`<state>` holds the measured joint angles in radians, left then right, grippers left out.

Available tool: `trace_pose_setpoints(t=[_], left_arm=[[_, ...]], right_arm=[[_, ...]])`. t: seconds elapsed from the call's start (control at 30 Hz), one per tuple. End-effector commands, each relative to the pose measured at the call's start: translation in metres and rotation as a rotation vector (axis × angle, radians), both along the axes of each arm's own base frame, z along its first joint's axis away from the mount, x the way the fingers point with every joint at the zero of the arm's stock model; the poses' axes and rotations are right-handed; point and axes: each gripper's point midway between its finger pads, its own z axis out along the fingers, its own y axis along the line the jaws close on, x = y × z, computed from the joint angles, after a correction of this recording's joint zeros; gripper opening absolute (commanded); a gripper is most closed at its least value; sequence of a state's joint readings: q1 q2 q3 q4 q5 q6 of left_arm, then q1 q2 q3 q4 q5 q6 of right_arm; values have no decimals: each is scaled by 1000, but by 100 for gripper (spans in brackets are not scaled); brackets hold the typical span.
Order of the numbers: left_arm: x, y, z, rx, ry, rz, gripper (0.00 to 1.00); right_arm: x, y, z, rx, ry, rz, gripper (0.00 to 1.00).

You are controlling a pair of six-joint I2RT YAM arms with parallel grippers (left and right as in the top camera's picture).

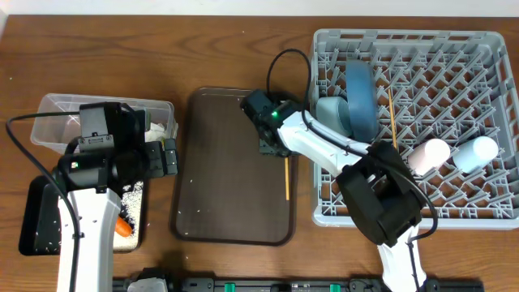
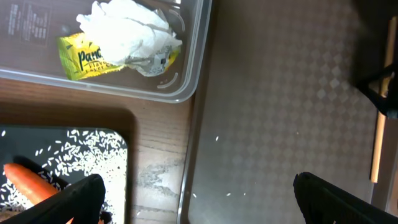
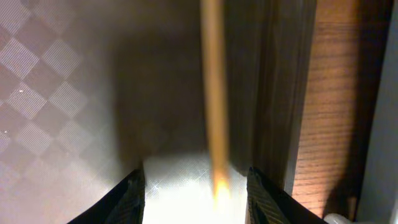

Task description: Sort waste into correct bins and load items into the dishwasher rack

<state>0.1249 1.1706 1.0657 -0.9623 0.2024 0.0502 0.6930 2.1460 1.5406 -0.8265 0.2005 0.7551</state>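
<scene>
One wooden chopstick (image 1: 286,178) lies on the brown serving tray (image 1: 231,166) near its right rim. My right gripper (image 1: 274,149) is open, low over the chopstick's far end. In the right wrist view the chopstick (image 3: 213,93) runs between the open fingers (image 3: 196,193), not clamped. My left gripper (image 1: 166,156) is open and empty (image 2: 199,199) over the tray's left rim. The grey rack (image 1: 486,49) holds the blue plate (image 1: 362,97), pale blue bowl (image 1: 331,112), a second chopstick (image 1: 392,118), pink cup (image 1: 428,156) and light-blue cup (image 1: 474,152).
The clear tub (image 2: 186,87) holds the white tissue (image 2: 130,28) and yellow-green wrapper (image 2: 87,56). The black tray (image 2: 37,140) holds rice grains (image 2: 87,155) and the orange carrot (image 2: 28,180). A few rice grains lie on the serving tray (image 2: 280,93).
</scene>
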Motion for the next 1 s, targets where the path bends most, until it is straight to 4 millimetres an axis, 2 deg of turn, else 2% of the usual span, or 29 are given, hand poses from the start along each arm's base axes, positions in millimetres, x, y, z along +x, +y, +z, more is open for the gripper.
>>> trace_pose_setpoints(t=[0.0,0.1,0.3,0.47,0.57,0.7,0.83,0.97], left_arm=[[2,2,4,17,-11,-5,98],[2,2,4,17,-11,-5,98],[2,2,4,17,-12,-5,98],[2,2,4,17,-12,-5,98],[2,2,4,17,-11,-5,98],[2,2,4,17,-11,-5,98],[2,2,4,17,-11,-5,98],[2,2,4,17,-12,-5,98]], right_arm=[[-3,-7,-12,-19,30,-28,47],[-8,-3,-14,9,57,-28,43],[-12,4,-15,25,66,-16,17],[-23,8,-25,30,101,-6,14],[-24,7,-28,25,107,-9,1],[-17,12,-24,41,80,40,1],[-6,22,3,65,20,158,1],[3,29,59,112,-86,268,1]])
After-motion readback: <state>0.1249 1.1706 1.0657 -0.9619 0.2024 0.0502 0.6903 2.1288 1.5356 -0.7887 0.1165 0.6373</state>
